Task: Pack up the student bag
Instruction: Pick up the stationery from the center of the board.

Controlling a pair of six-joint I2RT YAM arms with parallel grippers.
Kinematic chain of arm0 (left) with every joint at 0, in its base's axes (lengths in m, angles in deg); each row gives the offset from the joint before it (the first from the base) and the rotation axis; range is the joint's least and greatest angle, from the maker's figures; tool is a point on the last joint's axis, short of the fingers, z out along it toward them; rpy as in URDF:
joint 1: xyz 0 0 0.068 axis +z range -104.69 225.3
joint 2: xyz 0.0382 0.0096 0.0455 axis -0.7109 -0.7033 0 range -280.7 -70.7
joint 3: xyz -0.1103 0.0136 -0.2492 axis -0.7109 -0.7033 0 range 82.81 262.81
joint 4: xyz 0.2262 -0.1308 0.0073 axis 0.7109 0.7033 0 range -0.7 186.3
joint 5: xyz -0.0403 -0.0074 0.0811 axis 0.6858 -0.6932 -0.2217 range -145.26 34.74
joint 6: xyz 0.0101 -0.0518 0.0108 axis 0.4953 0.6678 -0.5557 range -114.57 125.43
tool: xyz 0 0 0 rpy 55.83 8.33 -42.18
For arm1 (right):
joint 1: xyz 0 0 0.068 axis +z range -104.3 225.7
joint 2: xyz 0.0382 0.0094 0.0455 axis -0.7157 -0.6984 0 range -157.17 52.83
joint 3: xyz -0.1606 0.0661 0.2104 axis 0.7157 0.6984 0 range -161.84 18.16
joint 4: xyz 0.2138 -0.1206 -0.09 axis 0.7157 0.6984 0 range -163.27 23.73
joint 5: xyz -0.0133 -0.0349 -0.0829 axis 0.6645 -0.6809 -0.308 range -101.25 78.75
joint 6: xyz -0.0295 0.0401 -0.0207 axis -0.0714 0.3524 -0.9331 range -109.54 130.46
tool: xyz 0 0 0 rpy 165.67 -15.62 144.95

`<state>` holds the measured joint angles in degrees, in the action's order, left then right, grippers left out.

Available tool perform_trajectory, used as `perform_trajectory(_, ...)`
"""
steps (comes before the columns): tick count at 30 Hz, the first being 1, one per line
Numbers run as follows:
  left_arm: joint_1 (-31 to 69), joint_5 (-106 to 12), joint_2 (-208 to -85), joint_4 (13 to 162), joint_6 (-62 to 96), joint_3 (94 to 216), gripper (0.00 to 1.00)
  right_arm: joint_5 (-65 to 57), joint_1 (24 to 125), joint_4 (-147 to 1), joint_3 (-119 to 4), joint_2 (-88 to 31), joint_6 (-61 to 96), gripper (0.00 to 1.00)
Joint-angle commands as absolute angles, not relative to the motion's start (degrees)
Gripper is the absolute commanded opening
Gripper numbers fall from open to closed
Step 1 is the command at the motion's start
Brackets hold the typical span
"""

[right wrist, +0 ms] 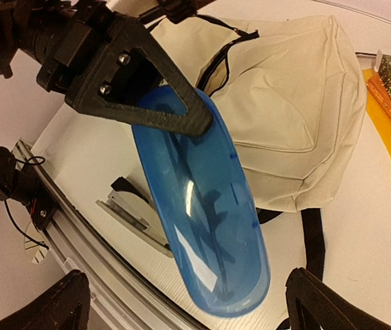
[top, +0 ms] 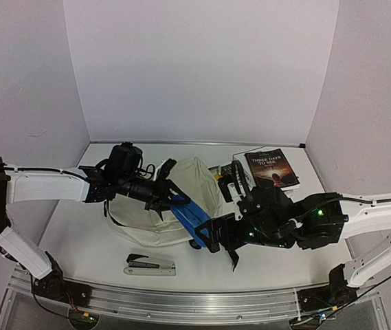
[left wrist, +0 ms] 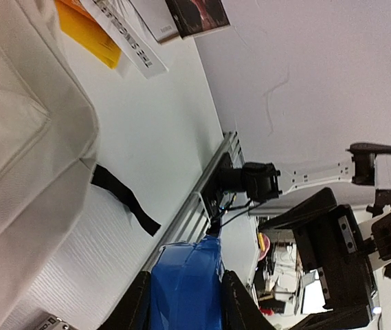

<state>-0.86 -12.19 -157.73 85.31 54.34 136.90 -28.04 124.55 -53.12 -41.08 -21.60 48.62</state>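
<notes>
The student bag (top: 194, 184) is a cream backpack lying in the middle of the table, its black zipper open toward the left; it also shows in the left wrist view (left wrist: 23, 137) and the right wrist view (right wrist: 284, 96). My left gripper (top: 170, 197) is shut on one end of a blue translucent pencil case (top: 192, 216), held above the bag's near edge. The case sits between the left fingers (left wrist: 240, 309). My right gripper (top: 217, 237) is open, its fingers (right wrist: 326, 302) spread wide on either side of the case's free end (right wrist: 209, 240), not touching it.
A grey and black stapler (top: 150, 265) lies near the front edge, below the case (right wrist: 137, 213). A dark book (top: 272, 168) lies at the back right. A yellow item (right wrist: 387, 130) and booklets (left wrist: 126, 34) lie beside the bag. A black strap (right wrist: 312, 237) trails from the bag.
</notes>
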Motion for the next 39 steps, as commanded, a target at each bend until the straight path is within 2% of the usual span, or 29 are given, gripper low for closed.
perform_trajectory(1, 3.4, -18.3, -152.0, 84.3, 57.2, 135.2, 0.24, -33.3, 124.3, -54.0, -43.5, -21.0, 52.7, 0.98)
perform_trajectory(9, 12.7, -29.4, -142.0, 94.8, 56.6, 131.6, 0.25, -35.6, 119.8, -51.8, -46.9, -26.4, 54.4, 0.98)
perform_trajectory(18, 23.2, -35.9, -130.9, 104.8, 55.0, 128.6, 0.27, -37.7, 116.5, -46.7, -62.1, -45.2, 51.2, 0.95)
perform_trajectory(30, 28.7, -36.0, -129.6, 107.5, 53.4, 127.4, 0.27, -41.7, 113.4, -37.9, -89.2, -71.6, 46.9, 0.98)
perform_trajectory(39, 29.6, -36.5, -131.0, 107.7, 52.7, 128.0, 0.28, -43.5, 113.1, -32.6, -102.3, -82.4, 45.5, 0.98)
